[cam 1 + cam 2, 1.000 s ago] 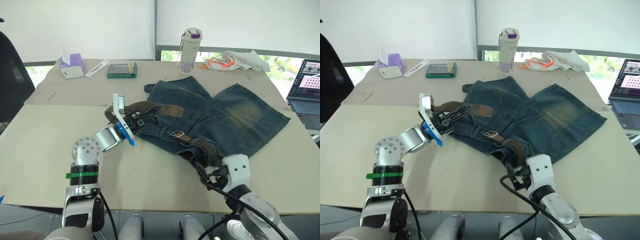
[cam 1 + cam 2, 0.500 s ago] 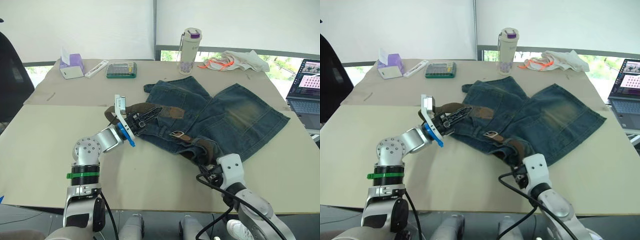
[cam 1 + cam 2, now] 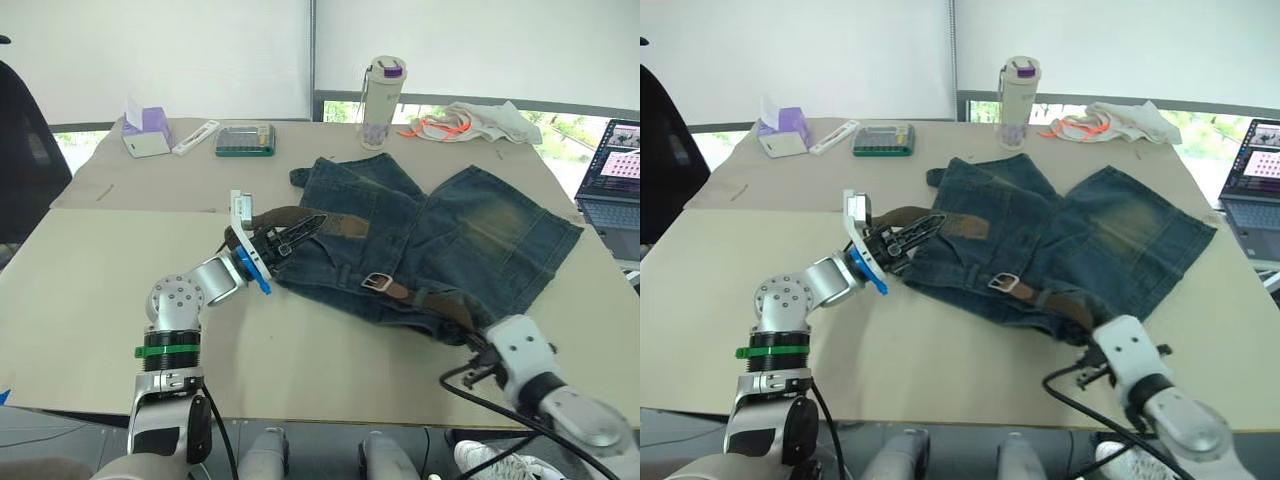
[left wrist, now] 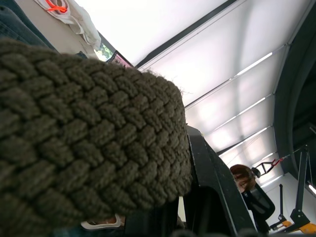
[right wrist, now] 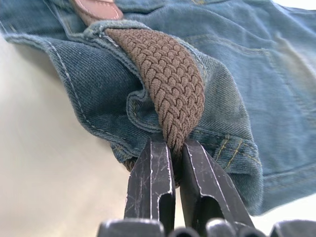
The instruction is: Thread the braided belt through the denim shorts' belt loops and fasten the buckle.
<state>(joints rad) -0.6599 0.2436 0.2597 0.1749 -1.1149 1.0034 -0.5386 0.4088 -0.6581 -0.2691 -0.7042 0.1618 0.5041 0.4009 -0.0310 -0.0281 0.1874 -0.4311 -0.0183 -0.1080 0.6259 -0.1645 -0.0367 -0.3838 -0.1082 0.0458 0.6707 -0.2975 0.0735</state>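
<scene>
Left eye view: shorts [image 3: 440, 240] lie flat on the counter [image 3: 100, 290], waistband toward the robot. Left hand [image 3: 290, 232] sits at the waistband's left end, fingers clamped on the belt [image 3: 345, 227] there. Right hand [image 3: 478, 345] is at the near right corner of the shorts, with the belt running from the buckle [image 3: 377, 282] straight toward it. Buckle lies on the denim between the two hands, nearer the right one.

Right eye view: same layout. Strap looks drawn fairly straight from buckle to right hand.

Left wrist view: braided weave lies right against the camera, held between the fingers [image 4: 217, 192]. A person sits far beyond, in the background.

Right wrist view: fingers [image 5: 153, 182] are shut on the belt well past where it comes out from under a fold of denim, possibly a loop; cannot tell for sure.

Judgement: step in hand is drawing the strap through at the right side. Pull along the waistband line, low and slow, while the left hand anchors the far end. Risk: denim bunches and drags with the strap.
</scene>
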